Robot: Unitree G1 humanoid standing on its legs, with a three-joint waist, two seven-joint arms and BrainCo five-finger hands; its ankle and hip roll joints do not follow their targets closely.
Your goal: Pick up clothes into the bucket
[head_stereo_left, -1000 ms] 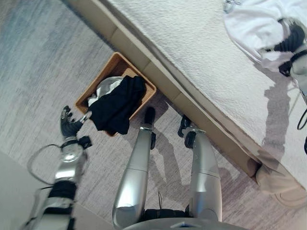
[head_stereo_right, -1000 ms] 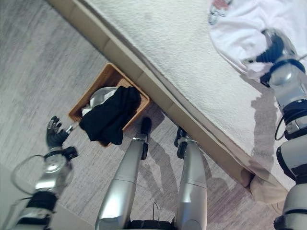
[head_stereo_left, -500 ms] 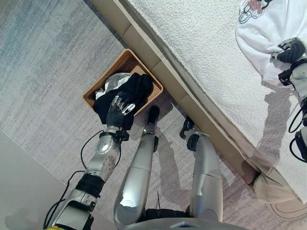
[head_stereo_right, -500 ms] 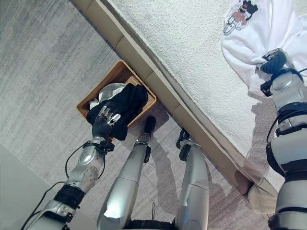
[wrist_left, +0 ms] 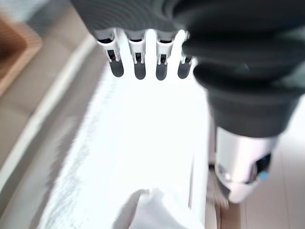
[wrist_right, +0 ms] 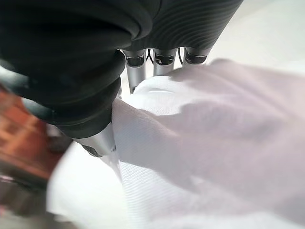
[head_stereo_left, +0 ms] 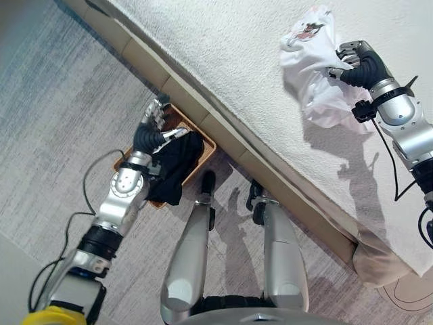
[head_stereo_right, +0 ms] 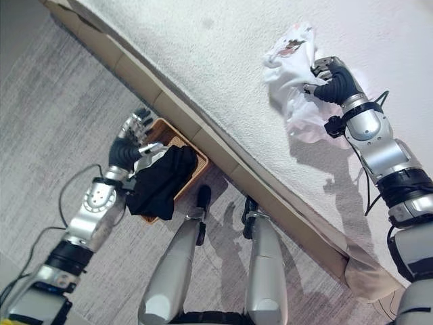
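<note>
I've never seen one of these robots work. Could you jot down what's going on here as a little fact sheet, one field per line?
Setting: a bed with a white textured cover, grey floor beside it
Basket: brown wicker basket on the floor against the bed's base
In the basket: a black garment draped over its rim, with something pale under it
Left hand: left hand above the basket, fingers straight, holding nothing
Right hand: right hand over the bed, fingers curled into a white garment
White garment: bunched and lifted off the bed cover, with a small print on it
</note>
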